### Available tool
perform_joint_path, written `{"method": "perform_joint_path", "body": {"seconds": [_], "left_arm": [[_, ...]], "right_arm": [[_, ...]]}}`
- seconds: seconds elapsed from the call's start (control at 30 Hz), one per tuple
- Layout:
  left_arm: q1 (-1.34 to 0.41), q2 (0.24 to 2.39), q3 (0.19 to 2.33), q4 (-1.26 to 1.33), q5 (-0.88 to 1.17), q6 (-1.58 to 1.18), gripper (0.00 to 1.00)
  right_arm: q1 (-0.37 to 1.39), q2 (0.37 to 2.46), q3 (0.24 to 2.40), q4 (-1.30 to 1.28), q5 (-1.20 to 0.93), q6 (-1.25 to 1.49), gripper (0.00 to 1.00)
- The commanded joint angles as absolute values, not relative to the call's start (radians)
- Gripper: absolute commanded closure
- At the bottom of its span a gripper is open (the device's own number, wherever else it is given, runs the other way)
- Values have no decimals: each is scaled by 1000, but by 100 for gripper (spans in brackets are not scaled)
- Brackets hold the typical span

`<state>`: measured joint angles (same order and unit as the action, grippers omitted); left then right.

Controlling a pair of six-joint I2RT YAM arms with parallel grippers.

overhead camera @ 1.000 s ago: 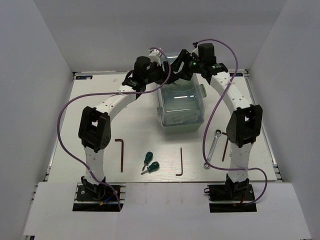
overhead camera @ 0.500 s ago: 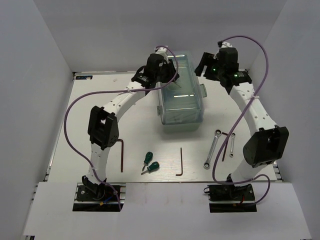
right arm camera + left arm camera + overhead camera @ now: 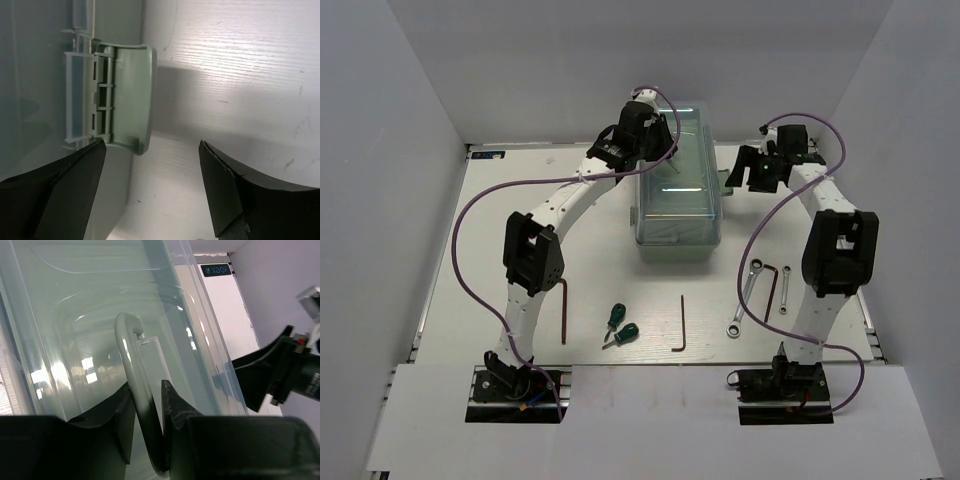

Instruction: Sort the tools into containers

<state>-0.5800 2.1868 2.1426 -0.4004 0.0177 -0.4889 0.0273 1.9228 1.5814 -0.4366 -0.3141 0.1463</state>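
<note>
The mint-green toolbox (image 3: 678, 205) stands at the table's back middle, lid closed. My left gripper (image 3: 655, 150) is over its top and shut on the toolbox handle (image 3: 131, 360). My right gripper (image 3: 738, 178) is open and empty beside the box's right side, facing its latch (image 3: 131, 95). On the table lie two green-handled screwdrivers (image 3: 618, 326), brown hex keys (image 3: 563, 308) (image 3: 682, 324) (image 3: 771, 292) and silver wrenches (image 3: 745, 298) (image 3: 784, 296).
White walls close in the table at the back and both sides. The tools lie in the near half between the two arm bases. Purple cables loop off both arms.
My right arm has swung from over the box out to its right side and lower, next to the latch. My left gripper closed on the handle. The box shifted slightly.
</note>
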Motion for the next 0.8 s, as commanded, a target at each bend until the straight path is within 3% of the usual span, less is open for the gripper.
{"method": "perform_joint_path", "body": {"seconds": [0.0,0.1,0.2,0.3,0.33,0.37,0.77], "left_arm": [[-580,2184,2157,-443,34,-416,93],[-580,2184,2157,-434,55,-416,100],[-580,2184,2166,-434,64,-416,100],[-580,2184,2175,-434,64,-416,100],[-580,2175,2175,-434,64,-416,100],[-580,2175,2184,-434,64,-416,100],[-540,1985,2105,-434,-29,-416,100]], "right_arm": [[20,1962,1657,-416,-420,89,19],[11,2029,1689,-422,-500,121,23],[12,2081,1727,-419,-561,155,40],[11,2112,1744,-385,-566,176,73],[-21,2114,1741,-382,-572,181,94],[-28,2123,1741,-367,-574,204,100],[-89,2077,1727,-314,-471,242,100]]}}
